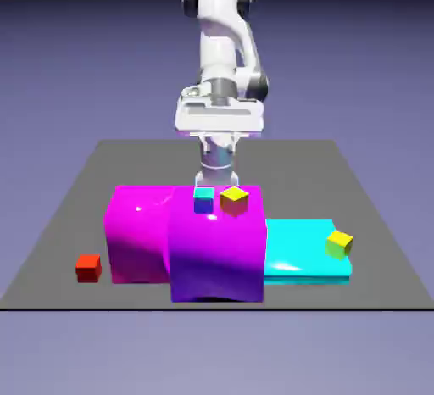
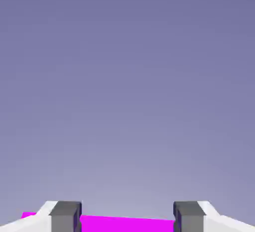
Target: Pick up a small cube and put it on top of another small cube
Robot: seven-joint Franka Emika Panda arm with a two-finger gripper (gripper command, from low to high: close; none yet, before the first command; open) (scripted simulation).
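The small red cube (image 1: pixel 87 267) sits on the grey table at the exterior view's left, beside the magenta block. The small cube with a yellow top and green sides (image 1: pixel 339 243) rests on the cyan slab at the right. My gripper (image 1: pixel 218 178) hangs behind the purple block, far from both cubes. In the hand view the gripper (image 2: pixel 127 219) is open, its grey fingertips (image 2: pixel 65 216) wide apart with nothing held. Only a magenta strip (image 2: pixel 124 224) and the plain backdrop show between them.
A big magenta block (image 1: pixel 137 232) and a big purple block (image 1: pixel 216 249) stand mid-table, with a low cyan slab (image 1: pixel 297 253) to the right. On the purple block sit a cyan-topped blue cube (image 1: pixel 203 200) and a yellow-topped red-sided cube (image 1: pixel 234 201).
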